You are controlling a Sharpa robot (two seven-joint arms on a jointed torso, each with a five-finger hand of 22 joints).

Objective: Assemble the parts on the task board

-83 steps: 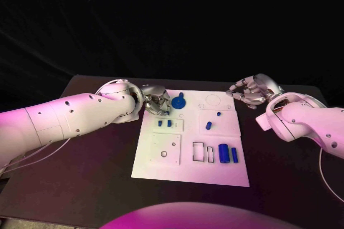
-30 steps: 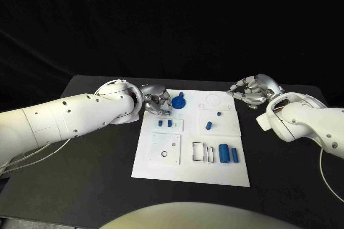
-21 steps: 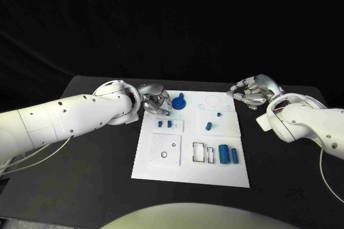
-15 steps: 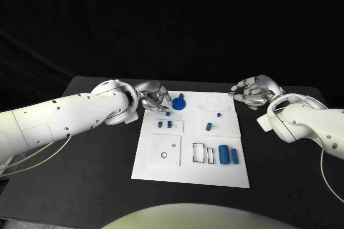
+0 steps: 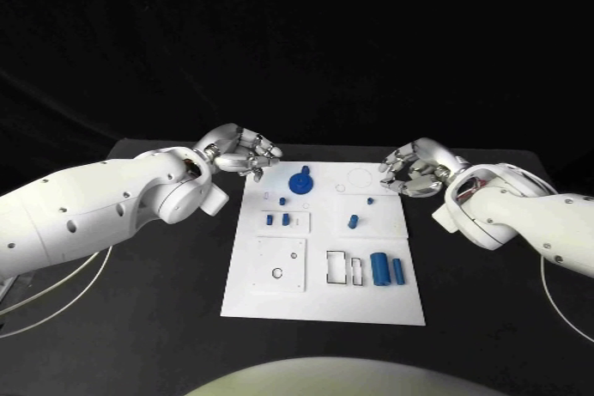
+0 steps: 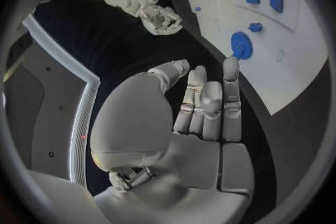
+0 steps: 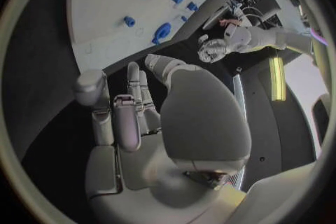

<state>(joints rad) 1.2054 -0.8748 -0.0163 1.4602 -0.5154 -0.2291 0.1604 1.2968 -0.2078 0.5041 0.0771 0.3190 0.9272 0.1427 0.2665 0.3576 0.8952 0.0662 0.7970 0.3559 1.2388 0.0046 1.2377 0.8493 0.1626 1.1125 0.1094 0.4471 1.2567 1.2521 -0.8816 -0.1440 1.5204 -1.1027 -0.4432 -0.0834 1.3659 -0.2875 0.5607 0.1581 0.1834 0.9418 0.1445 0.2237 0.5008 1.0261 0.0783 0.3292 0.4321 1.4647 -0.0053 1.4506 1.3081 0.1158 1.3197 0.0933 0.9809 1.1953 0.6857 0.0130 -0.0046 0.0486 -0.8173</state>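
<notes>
The left hand [image 5: 239,152] hovers over the black surface [image 5: 148,284] just beyond the far left corner of the task board [image 5: 324,301], fingers spread and holding nothing. The right hand [image 5: 414,167] hangs beside the far right corner, fingers loosely apart, also free. The faint outlines printed on the board are too small to read. The white board lies flat mid-surface. On it sit blue parts: a round disc with a stem [image 5: 301,182] at the far end, two small blocks [image 5: 277,218] left of centre, a short peg [image 5: 353,221] and a tiny stud [image 5: 367,200] nearby, and two upright-lying cylinders [image 5: 387,270] near the right edge.
</notes>
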